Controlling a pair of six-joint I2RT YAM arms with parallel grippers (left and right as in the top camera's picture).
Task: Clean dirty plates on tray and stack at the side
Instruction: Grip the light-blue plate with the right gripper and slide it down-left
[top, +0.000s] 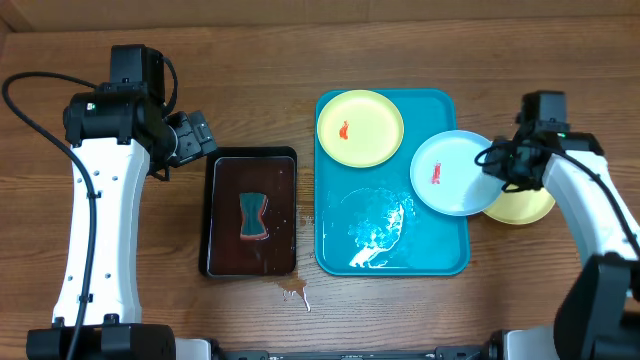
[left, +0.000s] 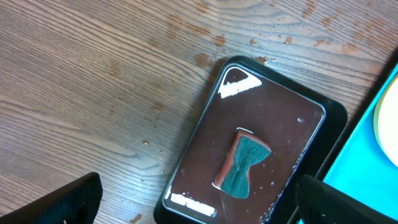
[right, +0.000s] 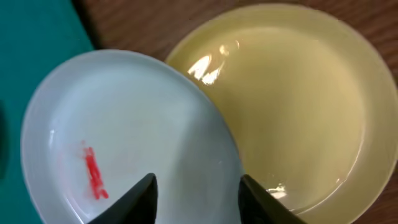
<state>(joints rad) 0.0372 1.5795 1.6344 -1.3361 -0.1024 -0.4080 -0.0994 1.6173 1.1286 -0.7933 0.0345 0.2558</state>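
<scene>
Plates overhead: one yellow plate (top: 360, 128) with a red smear sits in the tray's (top: 440, 255) far left corner, the white plate (top: 452, 172) (also smeared) overhangs the right rim, and a second yellow plate (top: 528, 208) lies on the table (top: 500, 300) partly under it. Left wrist: the left gripper (left: 199, 186) hangs wide open above the black tray (left: 336, 115) and its sponge (left: 242, 165). Right wrist: the right gripper's (right: 196, 180) jaws are open at the white plate's rim.

Turquoise tray (top: 440, 240); red-smeared pale-blue plate (top: 458, 180)
</scene>
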